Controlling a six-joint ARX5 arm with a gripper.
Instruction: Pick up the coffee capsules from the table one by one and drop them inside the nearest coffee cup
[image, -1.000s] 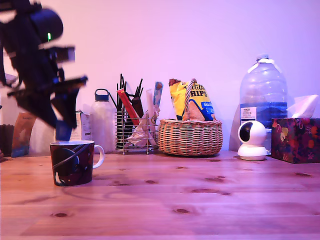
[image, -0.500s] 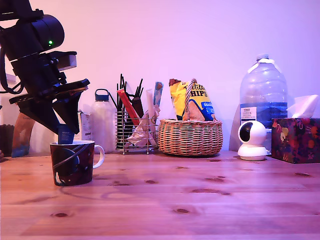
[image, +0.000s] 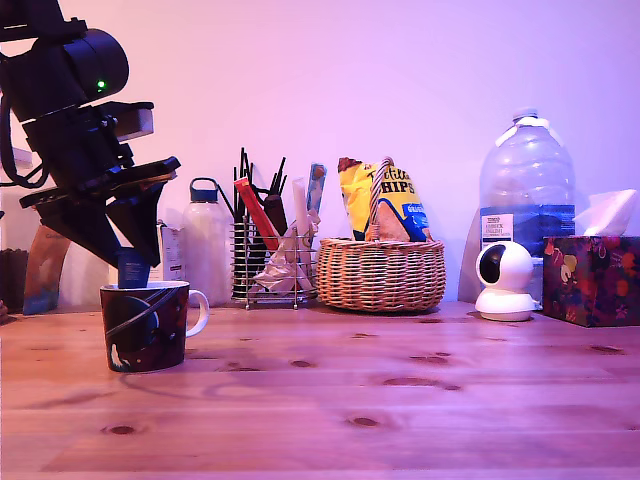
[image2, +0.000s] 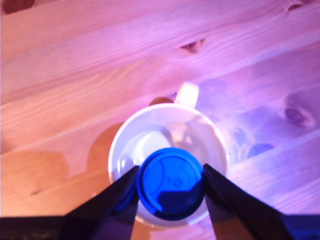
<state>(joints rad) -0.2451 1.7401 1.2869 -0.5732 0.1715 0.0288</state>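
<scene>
We held one blue coffee capsule (image2: 170, 183) clamped in our gripper (image2: 170, 186) over the coffee cup (image2: 169, 150), unreleased; apparently no other capsules lay on the table (image: 400, 400).

Place: we take this for a home dining or kitchen table.
Evidence: pine tabletop (image: 400, 400), wicker basket (image: 381, 274) of crisp bags (image: 385, 205), cutlery rack (image: 272, 262), tissue box (image: 592, 278), large water bottle (image: 527, 190).
</scene>
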